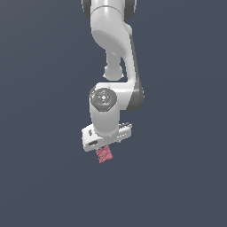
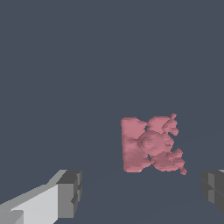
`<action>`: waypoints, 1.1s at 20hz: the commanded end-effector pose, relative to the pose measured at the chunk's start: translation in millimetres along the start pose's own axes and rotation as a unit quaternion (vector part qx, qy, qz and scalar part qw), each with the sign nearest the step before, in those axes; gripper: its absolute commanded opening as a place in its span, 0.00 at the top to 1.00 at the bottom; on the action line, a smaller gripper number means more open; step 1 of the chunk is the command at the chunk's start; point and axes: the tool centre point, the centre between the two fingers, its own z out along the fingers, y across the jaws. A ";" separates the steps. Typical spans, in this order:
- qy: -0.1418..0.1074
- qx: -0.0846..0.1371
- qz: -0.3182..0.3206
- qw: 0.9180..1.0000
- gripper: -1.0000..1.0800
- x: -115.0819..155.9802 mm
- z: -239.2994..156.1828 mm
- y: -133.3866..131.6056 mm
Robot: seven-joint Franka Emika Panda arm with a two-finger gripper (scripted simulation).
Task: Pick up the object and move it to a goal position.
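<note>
While the white arm point(image 1: 111, 40) reaches down over the plain dark grey floor point(image 1: 40, 168), its gripper point(image 2: 140, 194) is spread wide — the 2 dark-padded fingers point(image 2: 70, 192) stand well apart with nothing between them. The object point(image 2: 151, 144), a pinkish-red lumpy chunk, lies on the floor beyond the fingertips, nearer one finger than the other — touching neither. In the exterior view it shows just beneath the gripper body.

A small pinkish-red object point(image 1: 104, 154) point(image 2: 151, 144), lumpy and irregular with a bumpy surface, is seen lying on the dark grey floor, untouched.
</note>
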 end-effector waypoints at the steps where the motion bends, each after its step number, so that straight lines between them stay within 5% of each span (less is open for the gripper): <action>1: -0.001 -0.001 -0.016 1.000 0.04 3.3 7.9 9.8; 22: -0.004 -0.002 -0.039 0.999 0.04 5.4 58.5 25.8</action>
